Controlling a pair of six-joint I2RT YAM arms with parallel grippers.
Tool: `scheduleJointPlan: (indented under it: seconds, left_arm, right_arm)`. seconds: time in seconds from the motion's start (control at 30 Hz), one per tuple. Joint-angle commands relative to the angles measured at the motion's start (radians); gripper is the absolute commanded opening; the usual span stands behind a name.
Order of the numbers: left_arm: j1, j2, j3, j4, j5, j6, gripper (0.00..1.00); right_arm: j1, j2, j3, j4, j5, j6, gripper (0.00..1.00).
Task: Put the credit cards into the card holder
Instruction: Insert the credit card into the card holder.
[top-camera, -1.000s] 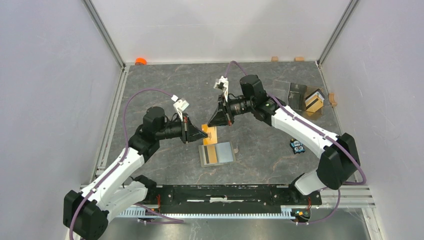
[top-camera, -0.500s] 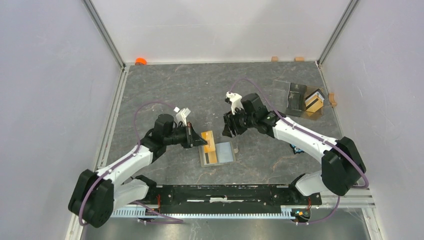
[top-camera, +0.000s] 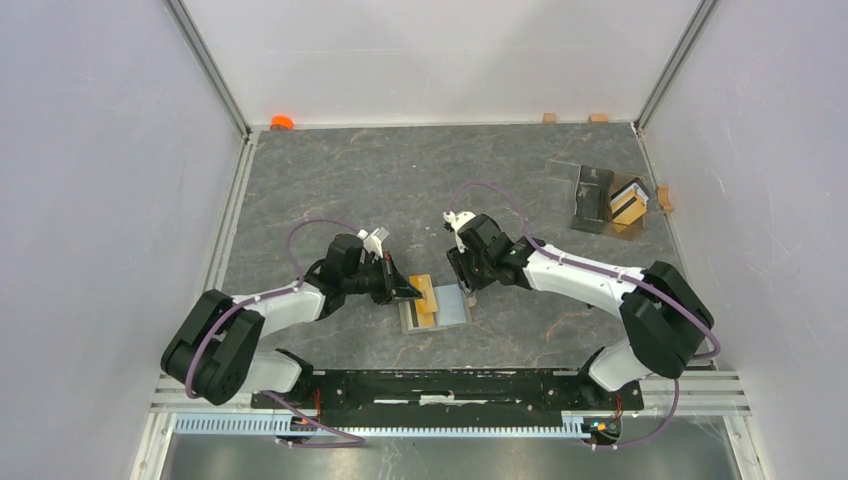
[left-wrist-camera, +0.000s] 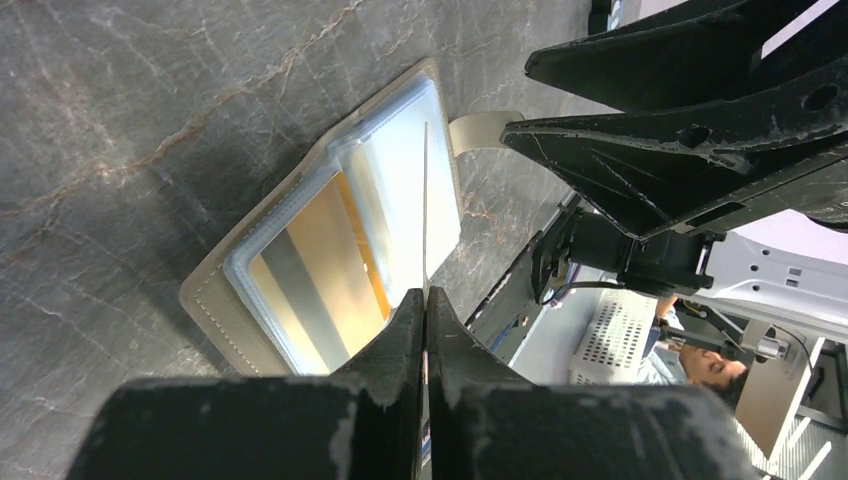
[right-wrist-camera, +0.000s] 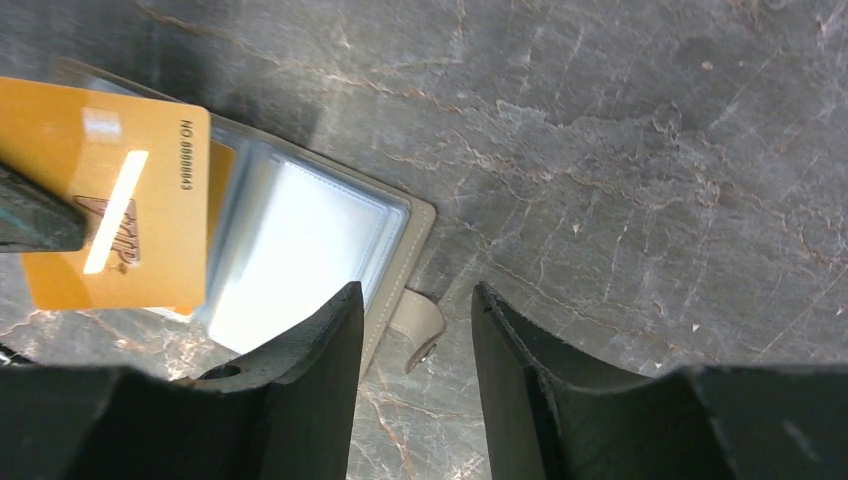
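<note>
L gripper is clamped tight on a thin orange-gold rectangular card, held over the left half of the open olive-khaki flat card holder. The holder lies on the grey marbled table w/ a second gold card in its clear pocket. R gripper, fingers apart & empty, hovers over the holder's tab flap. A clear plastic box w/ tan cards sits far right.

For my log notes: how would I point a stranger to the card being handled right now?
On the grey table, find the open wallet lying flat near the middle of the front edge. The card is the gold one over the wallet's left half, pinched by the left gripper; the other card already sits inside a clear sleeve.
</note>
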Motion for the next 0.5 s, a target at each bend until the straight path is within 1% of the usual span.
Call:
scheduleJointPlan:
  seconds: [0.0,0.17,0.3,0.47]
  left_arm:
    - [-0.005,0.026,-0.013,0.053,-0.014,-0.045,0.02]
    - [-0.004,0.046,-0.018,0.042,-0.004,-0.043,0.02]
    - [-0.005,0.070,-0.012,0.033,0.012,-0.039,0.02]
    - [-0.004,0.090,-0.008,0.030,0.027,-0.036,0.02]
  right_arm:
    - [0.017,0.016,0.013,-0.020,0.070,0.027,0.49]
    - [0.030,0.011,-0.011,-0.022,0.071,0.045,0.46]
    - [0.035,0.020,-0.016,-0.024,0.068,0.054,0.36]
    - [0.042,0.027,-0.020,-0.040,0.089,0.058,0.35]
